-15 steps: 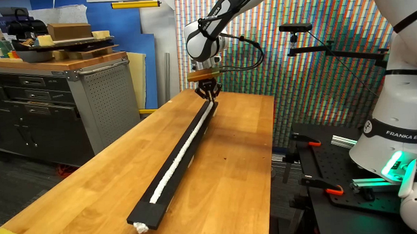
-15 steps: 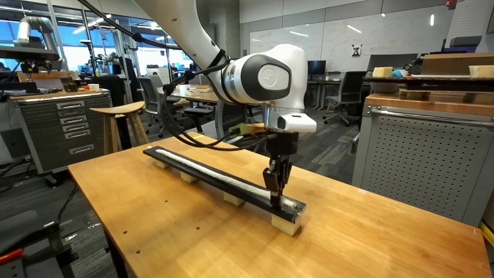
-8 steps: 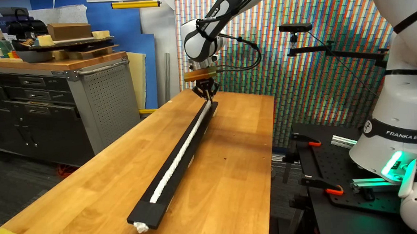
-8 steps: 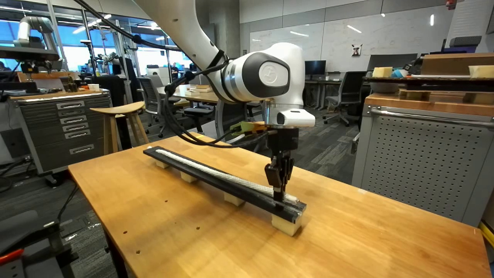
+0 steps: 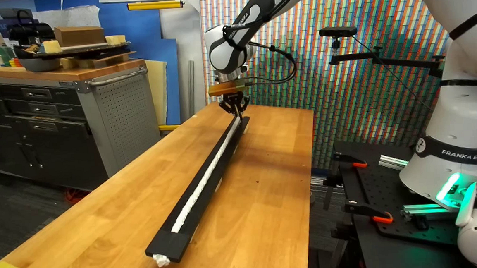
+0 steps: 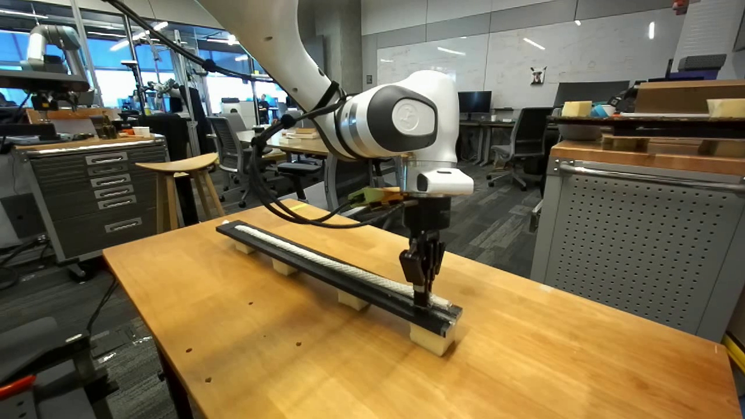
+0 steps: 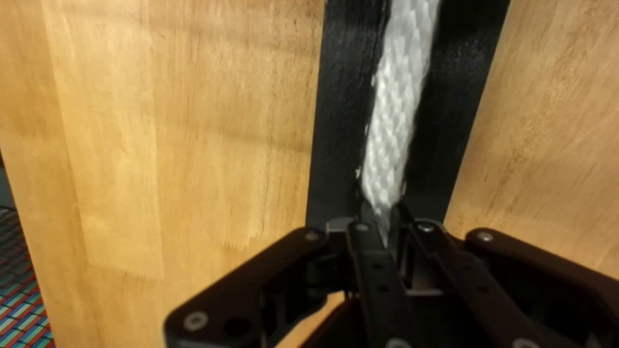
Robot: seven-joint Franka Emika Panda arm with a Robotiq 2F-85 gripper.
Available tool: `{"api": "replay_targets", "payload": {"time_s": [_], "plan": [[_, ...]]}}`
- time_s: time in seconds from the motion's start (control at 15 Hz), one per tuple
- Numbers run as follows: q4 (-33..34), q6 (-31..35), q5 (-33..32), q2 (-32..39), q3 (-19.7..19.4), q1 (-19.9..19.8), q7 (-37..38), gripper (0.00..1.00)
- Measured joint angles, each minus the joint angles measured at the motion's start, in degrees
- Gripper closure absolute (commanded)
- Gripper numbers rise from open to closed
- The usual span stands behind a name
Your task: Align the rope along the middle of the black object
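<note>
The white rope [image 5: 200, 185] lies lengthwise on the long black bar [image 5: 168, 242]; both also show in an exterior view, the rope [image 6: 332, 263] and the bar [image 6: 349, 285]. In the wrist view the rope [image 7: 399, 92] runs near the middle of the bar's width [image 7: 333, 145]. My gripper [image 7: 382, 212] points down at one end of the bar, its fingers close together with the rope pinched between them. In the exterior views the gripper [image 5: 238, 116] [image 6: 422, 298] sits low at the bar, and a short rope end lies past it. The fingertips' undersides are hidden.
The bar rests on several pale blocks [image 6: 429, 338] on the wooden table [image 6: 291, 361]. A white tuft [image 5: 161, 260] sticks out under the bar's end away from the gripper. A tool cabinet [image 5: 124, 99] stands beyond the table edge.
My gripper has shifted slightly left in an exterior view, rising a little and then lowering again. The rope's end at the gripper has shifted the same way. The bar has not moved.
</note>
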Motion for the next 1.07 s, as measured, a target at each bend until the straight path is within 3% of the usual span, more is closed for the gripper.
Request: {"api": "replay_targets", "payload": {"time_s": [0.27, 0.33, 0.6, 1.0, 1.07], "plan": [[-0.10, 0.00, -0.01, 0.00, -0.10, 0.00, 0.84, 0.94], [-0.14, 0.00, -0.01, 0.00, -0.11, 0.00, 0.95, 0.73], [-0.13, 0.00, -0.22, 0.01, -0.64, -0.01, 1.04, 0.41], [-0.10, 0.43, -0.37, -0.10, -2.60, -0.47, 1.04, 0.00], [-0.10, 0.82, -0.38, -0.19, -2.69, -0.51, 1.03, 0.00]]}}
